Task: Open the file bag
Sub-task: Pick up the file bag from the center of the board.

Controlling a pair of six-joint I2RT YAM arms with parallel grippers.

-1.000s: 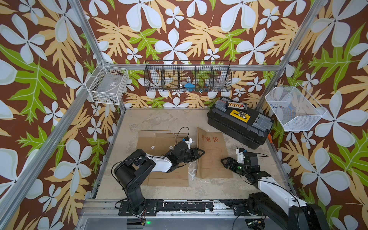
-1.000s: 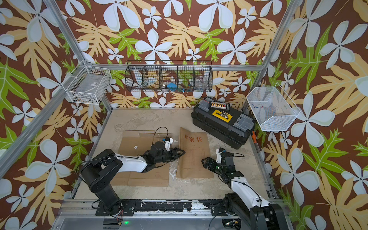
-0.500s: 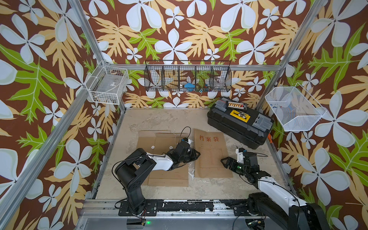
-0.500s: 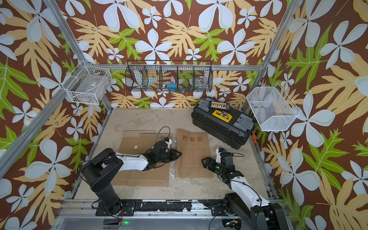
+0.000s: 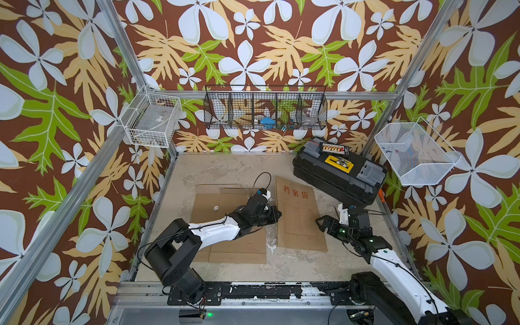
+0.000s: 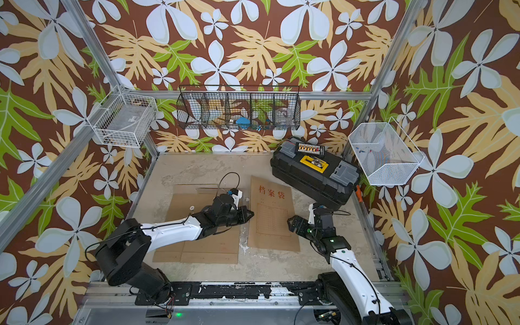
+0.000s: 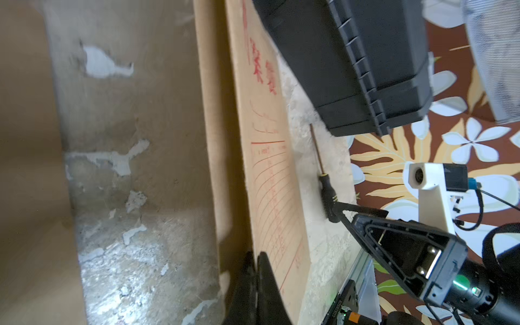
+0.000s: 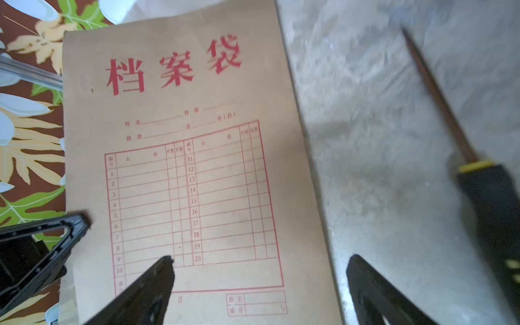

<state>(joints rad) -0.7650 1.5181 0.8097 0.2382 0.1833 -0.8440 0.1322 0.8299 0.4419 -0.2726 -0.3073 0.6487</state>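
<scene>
A brown paper file bag with red characters is tilted, its left edge held up, printed side up, in the middle of the table in both top views. My left gripper is low at the bag's left edge. Its jaws are shut in the left wrist view, and the bag's thin left edge is between them. My right gripper is at the bag's right edge and open. In the right wrist view one fingertip is over the bag and its other is over bare table.
A second brown bag with a white button lies under my left arm. A black toolbox stands at the back right. A screwdriver lies beside my right gripper. Wire baskets hang on the walls.
The file bag was bent up at its left edge a second ago and is now tilted, with that edge held up, printed side up. My left gripper has shut. The right arm has moved up.
</scene>
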